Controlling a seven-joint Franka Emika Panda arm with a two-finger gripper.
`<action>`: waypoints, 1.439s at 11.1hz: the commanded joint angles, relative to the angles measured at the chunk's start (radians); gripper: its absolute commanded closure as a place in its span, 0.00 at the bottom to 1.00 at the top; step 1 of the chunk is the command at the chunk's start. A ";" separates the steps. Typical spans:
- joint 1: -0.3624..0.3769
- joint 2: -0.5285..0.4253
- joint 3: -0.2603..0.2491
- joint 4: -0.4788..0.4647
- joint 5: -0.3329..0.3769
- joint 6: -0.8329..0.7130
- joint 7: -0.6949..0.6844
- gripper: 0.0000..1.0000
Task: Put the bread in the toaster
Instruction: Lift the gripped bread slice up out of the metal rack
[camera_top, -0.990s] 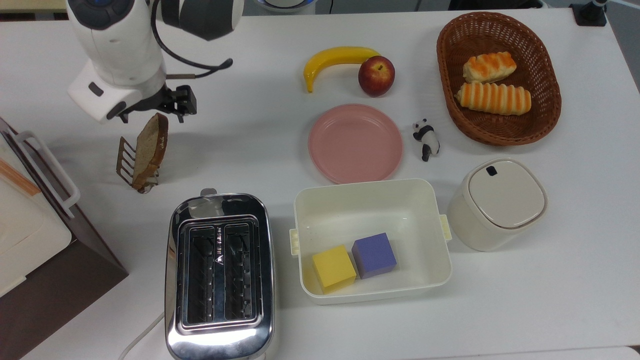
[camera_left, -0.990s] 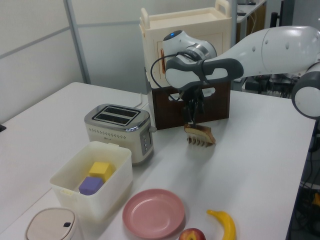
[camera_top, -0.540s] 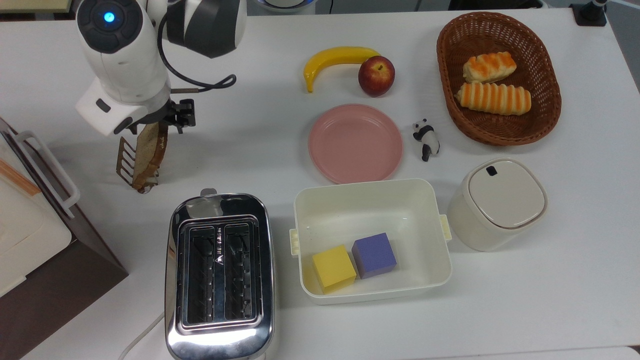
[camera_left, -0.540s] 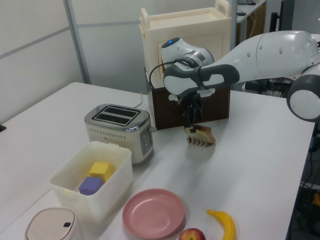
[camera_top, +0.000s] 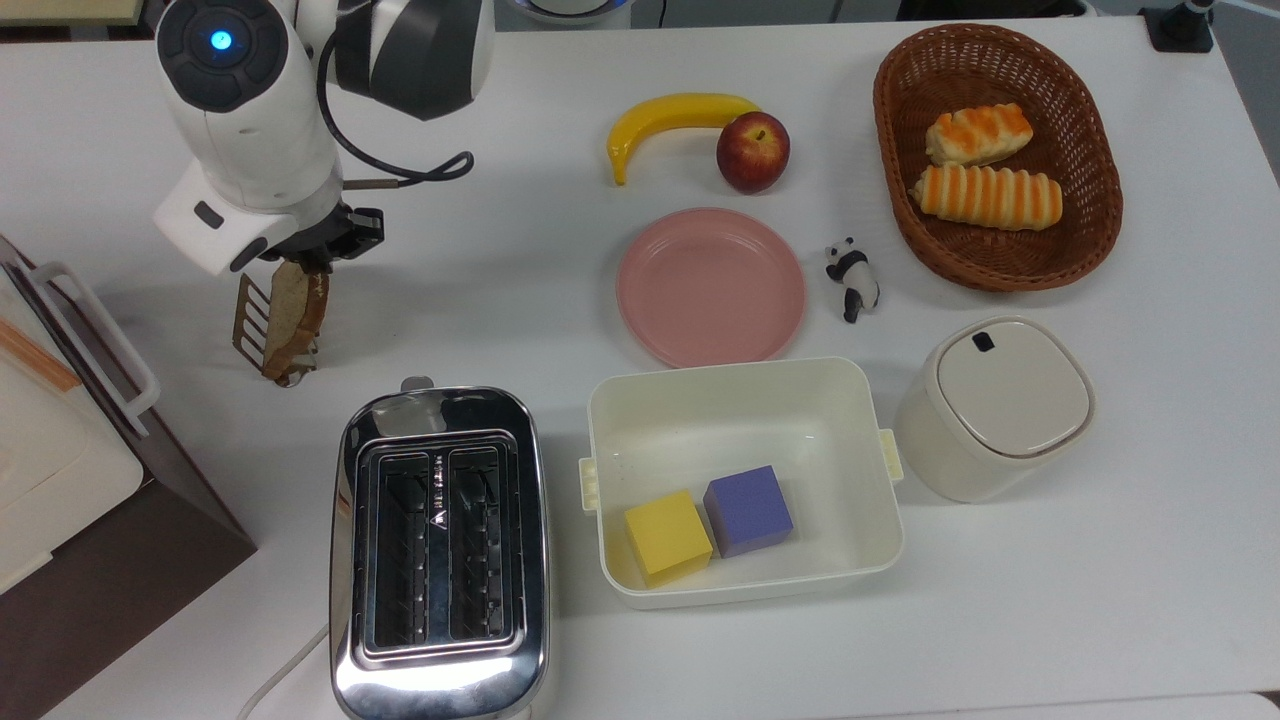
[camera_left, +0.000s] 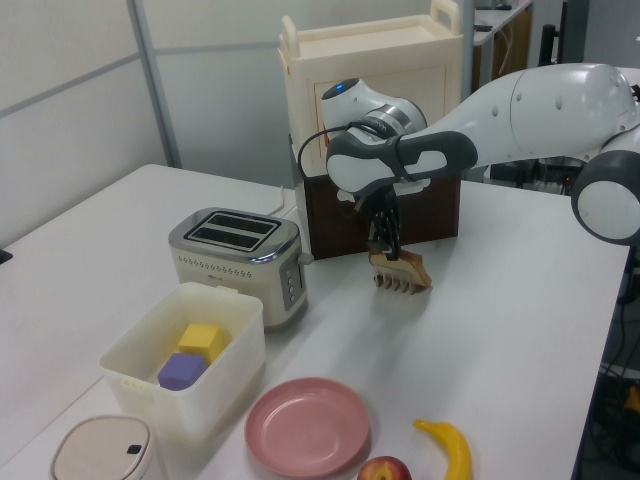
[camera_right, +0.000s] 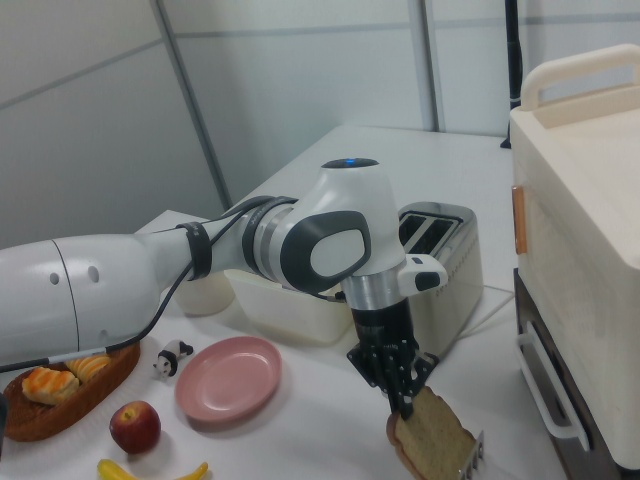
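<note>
A banana (camera_top: 672, 118) is touching an apple (camera_top: 752, 151) above a pink plate (camera_top: 710, 287). Two rolls (camera_top: 985, 165) are lying in a basket (camera_top: 1090, 215); yellow and purple cubes (camera_top: 708, 524) are sitting in a tub (camera_top: 745, 390).

Mirror-bright chrome toaster (camera_top: 440, 550), woven wicker basket (camera_top: 1090, 240), glossy pink plastic plate (camera_top: 711, 287), matt white table (camera_top: 1100, 600)
</note>
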 joint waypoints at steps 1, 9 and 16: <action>0.004 -0.025 -0.001 -0.014 -0.019 0.012 -0.022 1.00; 0.003 -0.086 -0.004 -0.003 -0.078 0.009 -0.038 1.00; 0.003 -0.158 -0.003 0.029 -0.066 0.007 -0.022 1.00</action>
